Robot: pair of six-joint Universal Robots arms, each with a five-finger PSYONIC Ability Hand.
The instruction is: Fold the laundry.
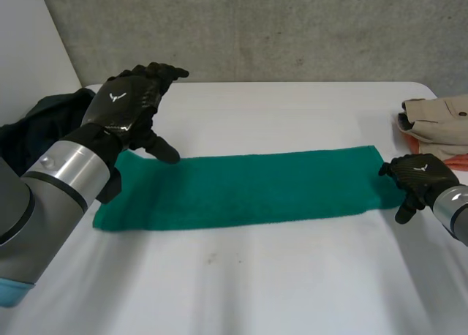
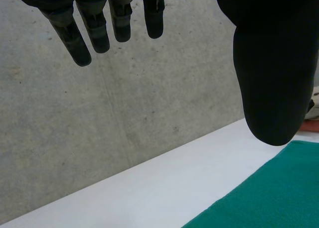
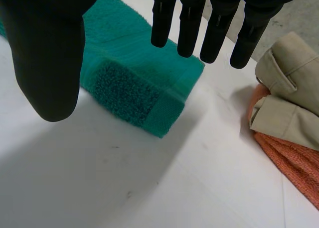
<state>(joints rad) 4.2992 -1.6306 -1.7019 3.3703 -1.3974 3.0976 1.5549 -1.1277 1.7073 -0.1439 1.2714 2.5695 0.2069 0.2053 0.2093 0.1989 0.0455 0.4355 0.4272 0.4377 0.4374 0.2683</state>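
White table [image 1: 292,276] fills the frame below the grey wall. Green towel [image 1: 241,192] lies flat across mid-frame as a long strip already folded lengthwise; layered end visible under the right hand's fingers in the right wrist view. Dark clothes heap [image 1: 40,123] at left edge. Folded beige garment [image 1: 442,119] on an orange cloth [image 3: 294,153] at right edge, near the towel's end. Left hand [image 1: 128,104], upper left, hovers over the strip's left end, fingers straight and spread, thumb apart, nothing held. Right hand [image 1: 417,178], right of centre, at the strip's right end, fingers extended, thumb wide, nothing held. Likely risks: pinching only the top layer would peel the strip open as it lifts; uneven grasps would skew the fold; the right hand's swing could nudge the folded stack.
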